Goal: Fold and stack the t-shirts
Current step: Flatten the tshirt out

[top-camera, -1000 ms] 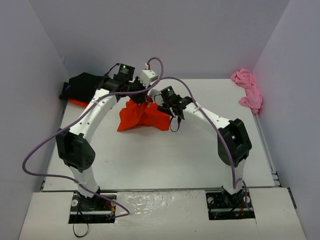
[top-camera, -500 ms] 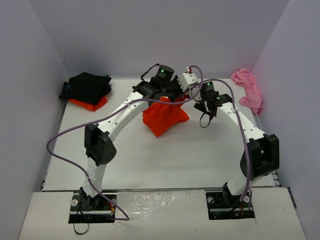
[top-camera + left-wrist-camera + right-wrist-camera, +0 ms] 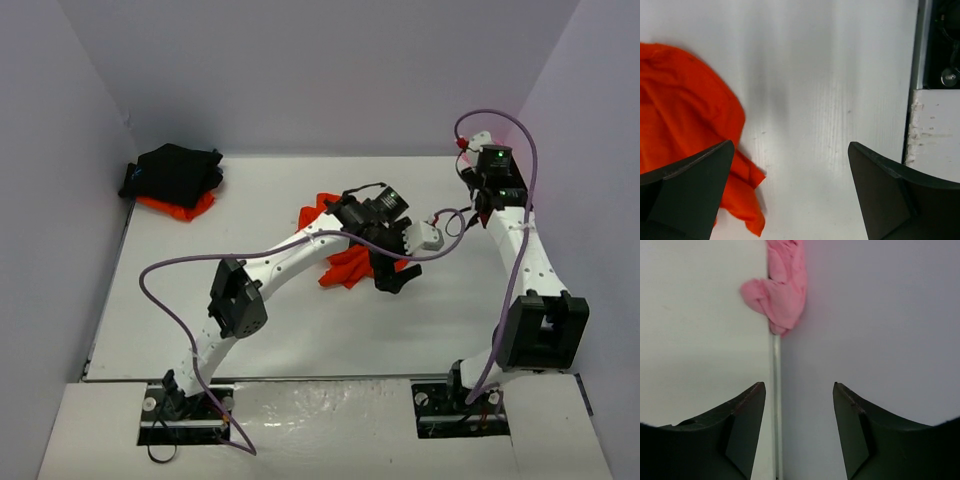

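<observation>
Four shirts: two look stacked, two are not folded. The loose orange-red shirt [image 3: 345,270] is a crumpled heap mid-desk, partly hidden under my left arm [image 3: 290,255]. The black shirt [image 3: 175,170] sits on the second orange-red shirt [image 3: 178,208] at 10 o'clock on the desk [image 3: 200,310]. The pink shirt [image 3: 782,295] is bunched at 2 o'clock, pressed against the right wall [image 3: 880,315] along the desk-edge strip [image 3: 774,400]. The top view hides it behind my right wrist.

My left jaws are spread wide with nothing gripped, over mostly bare desk. The orange hem is at 8 to 9 o'clock in the wrist view, partly between the jaws, by the left finger. My right jaws are also spread and empty, lined up on the strip with pink at 12 o'clock.

Risks as I read them:
- Right side: my centreline sits on the strip, so the outer finger could hit the wall on descent. I'd bias toward the desk.
- Pink is wadded, so a pinch would likely take several layers and lift a lump with no usable edge.
- Cloth could catch in the seam between strip and wall.
- Left side: my arm lies over the heap, and any swing may drag or tangle it further.
- The purple cable [image 3: 300,250] loops across the orange cloth and could snag it.
- I can't see a collar or sleeve on the heap, so the next grab is a guess.
</observation>
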You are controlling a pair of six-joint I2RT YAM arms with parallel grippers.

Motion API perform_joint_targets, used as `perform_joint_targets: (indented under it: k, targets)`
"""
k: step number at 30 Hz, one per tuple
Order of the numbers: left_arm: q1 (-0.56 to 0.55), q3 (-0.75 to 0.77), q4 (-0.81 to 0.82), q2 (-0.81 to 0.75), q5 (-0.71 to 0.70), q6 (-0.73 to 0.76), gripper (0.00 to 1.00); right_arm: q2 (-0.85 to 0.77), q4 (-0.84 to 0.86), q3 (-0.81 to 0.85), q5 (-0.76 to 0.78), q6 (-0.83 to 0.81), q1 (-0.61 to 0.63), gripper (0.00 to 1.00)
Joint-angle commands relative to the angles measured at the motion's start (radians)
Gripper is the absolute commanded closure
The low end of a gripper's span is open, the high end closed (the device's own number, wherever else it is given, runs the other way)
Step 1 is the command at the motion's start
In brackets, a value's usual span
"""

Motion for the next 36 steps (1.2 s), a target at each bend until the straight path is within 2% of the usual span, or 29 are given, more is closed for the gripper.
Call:
perform_joint_targets:
  k: [1, 4, 8, 12, 15, 18, 20, 25, 29, 36]
  targets:
    - [0.18, 0.063, 0.014, -0.129, -0.042, -0.022, 0.03, -0.029, -0.051, 0.032, -0.133, -0.036, 0.153, 0.46]
    - [0.277, 0.025, 0.051, -0.141, -0.063, -0.035, 0.03, 0.002, -0.11, 0.018, -0.141, -0.039, 0.225, 0.49]
    - [0.392, -0.017, 0.091, -0.136, -0.08, -0.049, 0.03, 0.103, -0.155, 0.067, -0.148, 0.0, 0.224, 0.54]
    - [0.481, -0.092, 0.151, -0.143, -0.127, -0.068, 0.03, 0.12, -0.159, 0.032, -0.198, -0.034, 0.228, 0.54]
    - [0.52, -0.141, 0.18, -0.147, -0.153, -0.067, 0.03, 0.132, -0.207, 0.01, -0.177, -0.069, 0.249, 0.56]
    - [0.522, -0.179, 0.21, -0.152, -0.169, -0.061, 0.03, 0.183, -0.235, 0.017, -0.144, -0.05, 0.257, 0.57]
    - [0.522, -0.188, 0.237, -0.15, -0.171, -0.066, 0.03, 0.219, -0.266, 0.043, -0.172, -0.028, 0.254, 0.6]
    - [0.525, -0.128, 0.205, -0.096, -0.183, -0.056, 0.03, 0.297, -0.307, 0.087, -0.318, 0.018, 0.261, 0.61]
    - [0.526, -0.116, 0.202, -0.07, -0.18, -0.062, 0.03, 0.369, -0.318, 0.096, -0.349, 0.028, 0.28, 0.64]
    - [0.526, -0.121, 0.204, -0.067, -0.182, -0.064, 0.03, 0.38, -0.309, 0.1, -0.36, 0.027, 0.287, 0.65]
